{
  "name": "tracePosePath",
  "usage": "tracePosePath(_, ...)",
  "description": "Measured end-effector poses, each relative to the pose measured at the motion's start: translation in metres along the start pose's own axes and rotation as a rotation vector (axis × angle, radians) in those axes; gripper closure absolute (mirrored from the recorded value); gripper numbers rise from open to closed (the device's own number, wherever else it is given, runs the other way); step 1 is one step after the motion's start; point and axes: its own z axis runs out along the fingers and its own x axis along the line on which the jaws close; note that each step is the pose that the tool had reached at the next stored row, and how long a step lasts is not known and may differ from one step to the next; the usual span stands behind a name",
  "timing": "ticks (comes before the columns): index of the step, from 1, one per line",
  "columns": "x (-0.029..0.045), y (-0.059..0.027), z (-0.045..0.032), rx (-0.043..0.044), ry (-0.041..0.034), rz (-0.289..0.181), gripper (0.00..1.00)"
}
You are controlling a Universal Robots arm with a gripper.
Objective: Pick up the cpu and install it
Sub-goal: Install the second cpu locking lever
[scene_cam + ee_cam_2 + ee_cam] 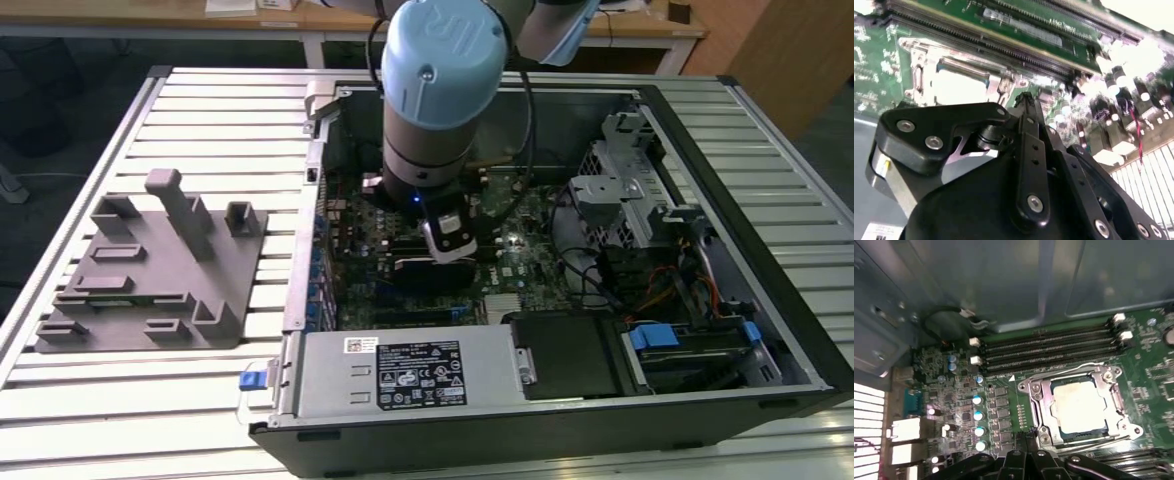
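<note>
End effector point(1026, 437) beside socketed cpu point(1078, 405)

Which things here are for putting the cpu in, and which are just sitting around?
For the job:
- cpu, lying in its socket
- metal-framed socket
- gripper, close to the socket

Just lying about:
- grey tray on the slatted table
- memory slots
- power supply

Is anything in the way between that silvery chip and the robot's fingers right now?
Nothing visible. In the first wrist view the cpu lies flat inside the socket frame on the motherboard, its top uncovered, and the gripper hangs just beside the frame with open space between.
</note>
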Motion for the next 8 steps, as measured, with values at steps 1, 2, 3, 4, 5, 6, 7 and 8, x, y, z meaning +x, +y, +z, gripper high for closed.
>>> tracePosePath(1, 0.0002, 0.0011, -0.0015, 0.0044, -0.0010, 0.000, 0.89)
tracePosePath(2, 0.0004, 0.0019, -0.0023, 0.0131, -0.0030, 0.001, 0.89)
tracePosePath(3, 0.0005, 0.0025, -0.0026, 0.0261, -0.0059, 0.002, 0.89)
tracePosePath(4, 0.0006, 0.0030, -0.0029, 0.0389, -0.0090, 0.004, 0.89)
tracePosePath(5, 0.0007, 0.0036, -0.0030, 0.0521, -0.0122, 0.006, 0.89)
tracePosePath(6, 0.0007, 0.0044, -0.0030, 0.0646, -0.0150, 0.007, 0.89)
tracePosePath(7, 0.0004, 0.0057, -0.0026, 0.0720, -0.0165, 0.007, 0.89)
tracePosePath(8, -0.0005, 0.0072, -0.0020, 0.0758, -0.0172, 0.007, 0.89)
